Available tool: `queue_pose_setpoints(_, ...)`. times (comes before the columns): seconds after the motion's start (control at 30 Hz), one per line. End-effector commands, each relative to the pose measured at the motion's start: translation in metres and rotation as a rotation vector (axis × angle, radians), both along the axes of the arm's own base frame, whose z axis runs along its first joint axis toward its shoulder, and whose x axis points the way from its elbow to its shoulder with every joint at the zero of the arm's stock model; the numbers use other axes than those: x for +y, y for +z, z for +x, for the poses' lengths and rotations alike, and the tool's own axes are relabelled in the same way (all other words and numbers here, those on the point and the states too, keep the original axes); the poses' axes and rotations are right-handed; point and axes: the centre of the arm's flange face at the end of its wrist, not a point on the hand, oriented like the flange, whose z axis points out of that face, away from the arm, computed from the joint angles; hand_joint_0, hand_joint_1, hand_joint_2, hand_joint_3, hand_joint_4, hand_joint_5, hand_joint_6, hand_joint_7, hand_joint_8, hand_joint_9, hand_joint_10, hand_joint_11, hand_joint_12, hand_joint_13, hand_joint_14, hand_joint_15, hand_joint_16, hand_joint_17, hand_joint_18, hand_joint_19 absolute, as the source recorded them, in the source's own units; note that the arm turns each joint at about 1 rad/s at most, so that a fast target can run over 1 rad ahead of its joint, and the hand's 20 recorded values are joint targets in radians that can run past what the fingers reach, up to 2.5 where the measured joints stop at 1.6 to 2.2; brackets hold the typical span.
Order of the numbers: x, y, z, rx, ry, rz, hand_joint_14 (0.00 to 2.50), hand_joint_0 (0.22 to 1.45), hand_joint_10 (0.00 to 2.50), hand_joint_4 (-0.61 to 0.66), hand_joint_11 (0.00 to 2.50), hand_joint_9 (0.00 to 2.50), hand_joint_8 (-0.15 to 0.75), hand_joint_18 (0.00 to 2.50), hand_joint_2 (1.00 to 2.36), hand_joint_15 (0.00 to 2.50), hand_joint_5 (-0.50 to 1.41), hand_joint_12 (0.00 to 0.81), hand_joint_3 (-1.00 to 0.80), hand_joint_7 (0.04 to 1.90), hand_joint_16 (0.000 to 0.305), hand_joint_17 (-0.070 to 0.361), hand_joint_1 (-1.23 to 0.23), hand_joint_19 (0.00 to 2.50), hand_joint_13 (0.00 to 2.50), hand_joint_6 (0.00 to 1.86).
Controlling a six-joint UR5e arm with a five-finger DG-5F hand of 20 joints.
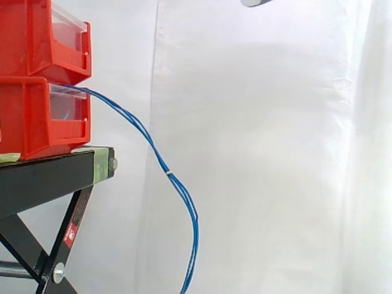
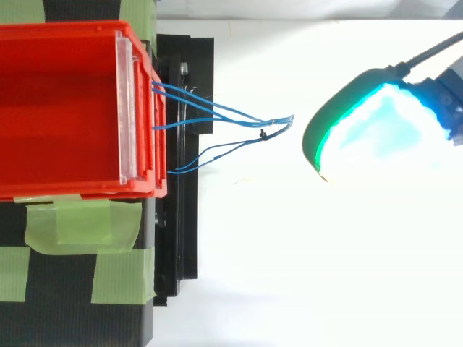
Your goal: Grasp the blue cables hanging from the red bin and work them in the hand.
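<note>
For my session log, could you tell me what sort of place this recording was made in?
Probably a staged robot test bench in a lab: stacked red bins on a black stand patched with green tape, a plain white curtain behind, and blue cables hanging from the bins.

White curtain [image 1: 263, 153] behind; black stand [image 1: 43, 174], green tape [image 2: 79, 224] patches.
</note>
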Motion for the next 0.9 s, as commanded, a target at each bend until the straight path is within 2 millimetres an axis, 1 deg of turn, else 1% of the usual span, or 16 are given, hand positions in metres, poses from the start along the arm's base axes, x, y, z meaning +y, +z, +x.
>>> queue_pose_setpoints(0.0,0.0001,0.0001,0.0,0.0,0.0,0.001,0.0,0.78,0.0,0.14,0.08,0.12,0.175,0.0,1.0,0.21,-0.31,0.353,-0.94,0.65,0.068,0.154,-0.55,0.18,0.0,0.0)
queue_pose_setpoints(0.87,0.0001,-0.0007,-0.0002,0.001,0.0,0.0,0.01,0.79,0.0,0.16,0.09,0.12,0.175,0.0,1.0,0.22,-0.28,0.354,-0.93,0.67,0.068,0.153,-0.56,0.18,0.0,0.01)
